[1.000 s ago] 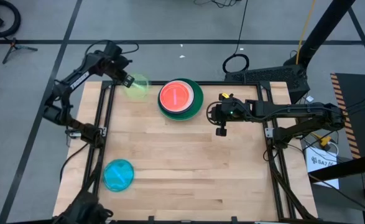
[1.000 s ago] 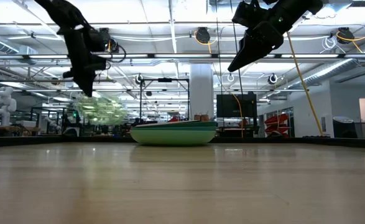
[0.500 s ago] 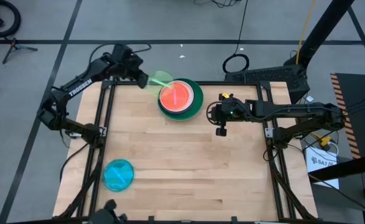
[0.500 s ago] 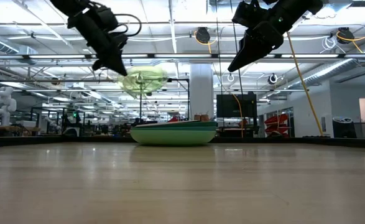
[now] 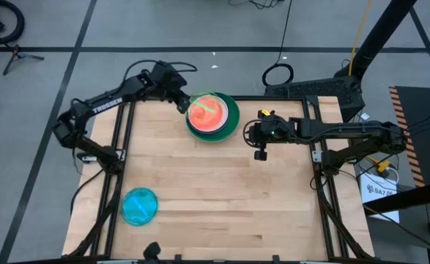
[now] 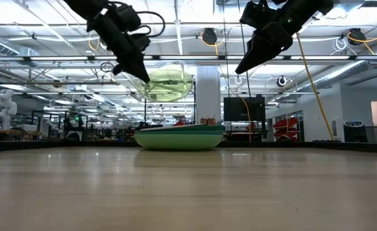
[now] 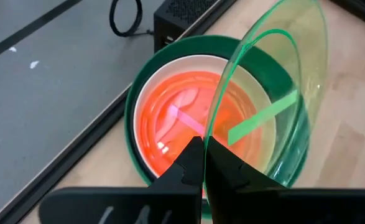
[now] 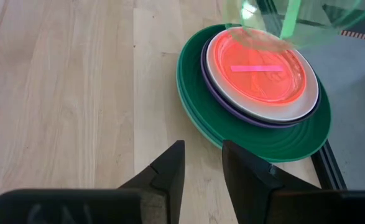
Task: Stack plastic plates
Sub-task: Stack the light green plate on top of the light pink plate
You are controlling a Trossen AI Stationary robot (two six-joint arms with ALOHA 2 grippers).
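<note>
- Counter (image 5: 222, 191): light wooden top inside a dark metal frame, seen whole in the high view.
- Plate stack (image 5: 213, 116): at the far middle of the counter. Bottom to top it shows a dark green plate (image 8: 281, 144), a purple plate (image 8: 232, 106) with only its rim in sight, a white plate (image 8: 294, 112), and a pink-orange plate (image 8: 263, 68) on top.
- Yellow-green plate (image 6: 167, 85): clear, tinted, held in the air above the stack's left edge and tilted; in the low view it hangs clear of the stack with a gap beneath it. Also seen at (image 7: 275, 93).
- Left gripper (image 5: 181, 103): at the far left side of the stack, raised off the counter. Its fingers (image 7: 191, 168) are pressed together on the rim of the yellow-green plate.
- Blue plate (image 5: 139, 206): lies alone near the front left corner of the counter, well apart from the stack.
- Right gripper (image 5: 260, 150): waits just to the right of the stack, held high. Its fingers (image 8: 170, 165) stand slightly parted with a narrow gap between them and hold nothing.
</note>
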